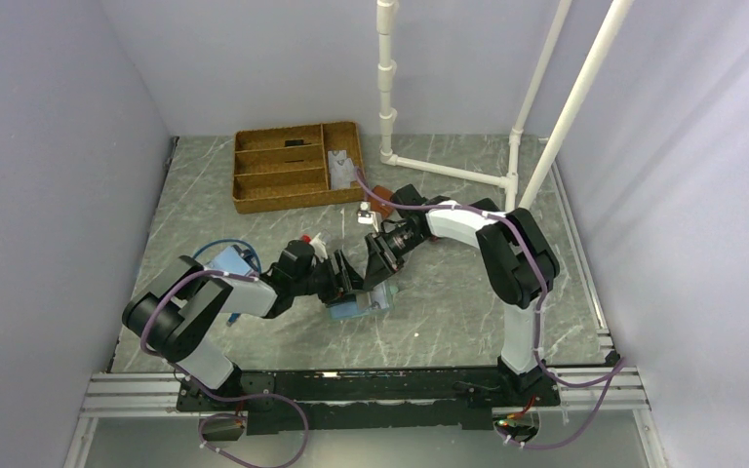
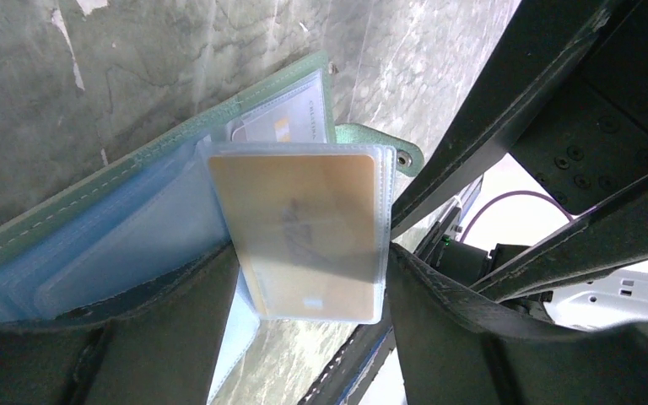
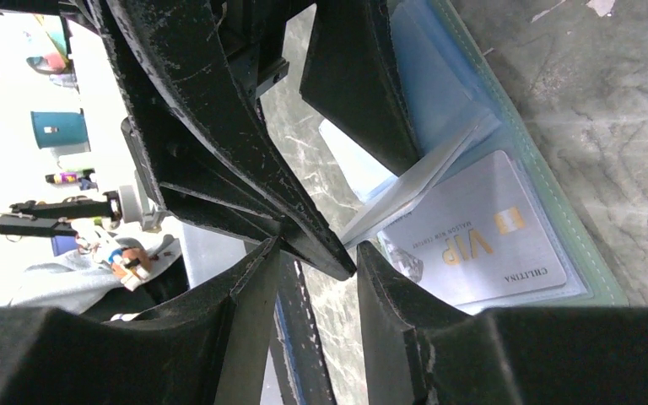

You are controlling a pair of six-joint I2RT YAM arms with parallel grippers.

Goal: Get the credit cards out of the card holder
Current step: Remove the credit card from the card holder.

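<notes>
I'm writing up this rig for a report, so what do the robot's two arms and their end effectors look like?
Both the left arm and right arm have glossy black joint housings and white links, with thin purple cables looped alongside. The left end effector and right end effector each carry two matte black, wedge-shaped fingers.

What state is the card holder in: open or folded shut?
Open. The card holder lies spread, its clear sleeves fanned out, with a tan card and a silver card showing in them.

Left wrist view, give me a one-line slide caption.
Tan card in a clear sleeve of the open card holder, framed between the left gripper's fingers.
</notes>
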